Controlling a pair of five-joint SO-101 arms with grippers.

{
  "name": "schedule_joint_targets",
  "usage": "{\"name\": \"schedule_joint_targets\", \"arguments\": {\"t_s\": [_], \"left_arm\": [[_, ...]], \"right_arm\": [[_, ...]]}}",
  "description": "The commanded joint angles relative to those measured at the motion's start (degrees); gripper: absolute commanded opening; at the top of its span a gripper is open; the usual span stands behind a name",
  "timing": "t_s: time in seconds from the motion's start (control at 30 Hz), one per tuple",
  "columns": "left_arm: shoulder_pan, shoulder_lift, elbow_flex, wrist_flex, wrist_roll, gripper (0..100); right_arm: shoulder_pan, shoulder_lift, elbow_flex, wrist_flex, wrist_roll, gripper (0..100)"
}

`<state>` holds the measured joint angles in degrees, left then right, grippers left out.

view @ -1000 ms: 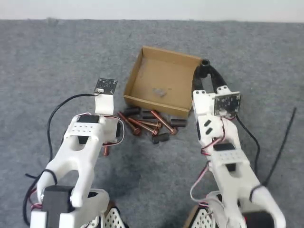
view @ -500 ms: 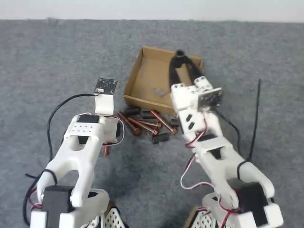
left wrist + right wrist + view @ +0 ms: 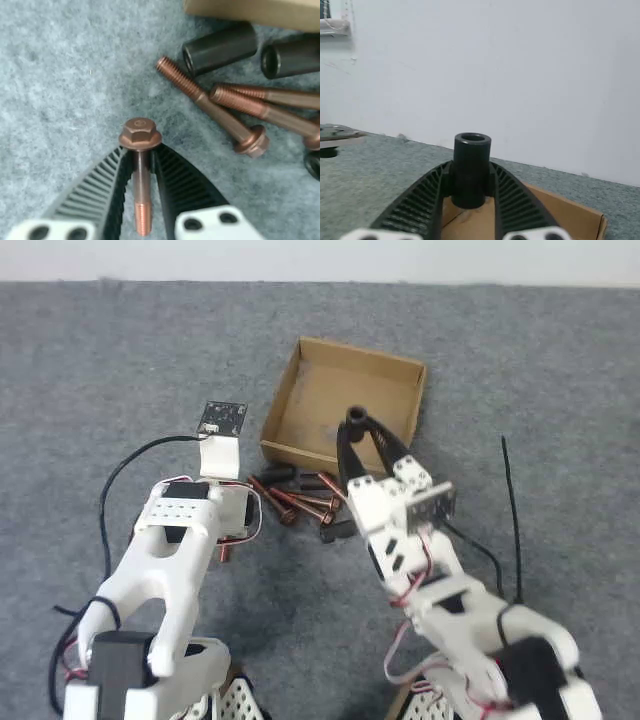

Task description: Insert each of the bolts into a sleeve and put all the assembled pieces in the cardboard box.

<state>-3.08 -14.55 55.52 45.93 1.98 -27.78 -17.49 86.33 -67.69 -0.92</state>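
Note:
My left gripper (image 3: 140, 155) is shut on a copper bolt (image 3: 141, 192), hexagonal head outward, just above the grey carpet; the high view shows the bolt (image 3: 224, 552) under that arm's wrist. My right gripper (image 3: 471, 192) is shut on an upright black sleeve (image 3: 472, 167), open end up. In the high view, the right gripper (image 3: 358, 432) and its sleeve (image 3: 355, 417) hang over the near wall of the cardboard box (image 3: 345, 352). Loose bolts (image 3: 300, 502) and sleeves (image 3: 340, 530) lie in a pile in front of the box.
In the left wrist view two black sleeves (image 3: 220, 47) and several copper bolts (image 3: 210, 107) lie close ahead, below the box wall (image 3: 260, 10). Open grey carpet surrounds the box on all other sides. A pale wall stands behind the table.
My right arm has swung left with the sleeve, from beside the box's right wall to over its near wall, and pulled back. The left arm has not moved.

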Motion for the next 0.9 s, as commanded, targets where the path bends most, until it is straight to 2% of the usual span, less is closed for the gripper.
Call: {"name": "schedule_joint_targets", "arguments": {"t_s": [0.0,0.1,0.2,0.3,0.87], "left_arm": [[0.26,-2.9,-0.66,-1.32,-0.7,1],[0.26,-2.9,-0.66,-1.32,-0.62,1],[0.26,-2.9,-0.57,-1.23,-0.62,1],[0.26,-3.34,0.4,-1.58,-0.62,1],[0.7,-3.34,0.48,-2.73,-0.53,1]], "right_arm": [[-3.47,-9.8,5.54,-1.45,-0.7,0.6],[-4.88,-15.96,9.23,0.04,-0.7,0.6],[-4.18,-20.18,9.14,7.87,-0.88,0.6],[-5.05,-22.9,9.23,10.77,-0.97,0.6],[-12.26,-24.13,9.14,13.49,-1.14,0.6]]}}
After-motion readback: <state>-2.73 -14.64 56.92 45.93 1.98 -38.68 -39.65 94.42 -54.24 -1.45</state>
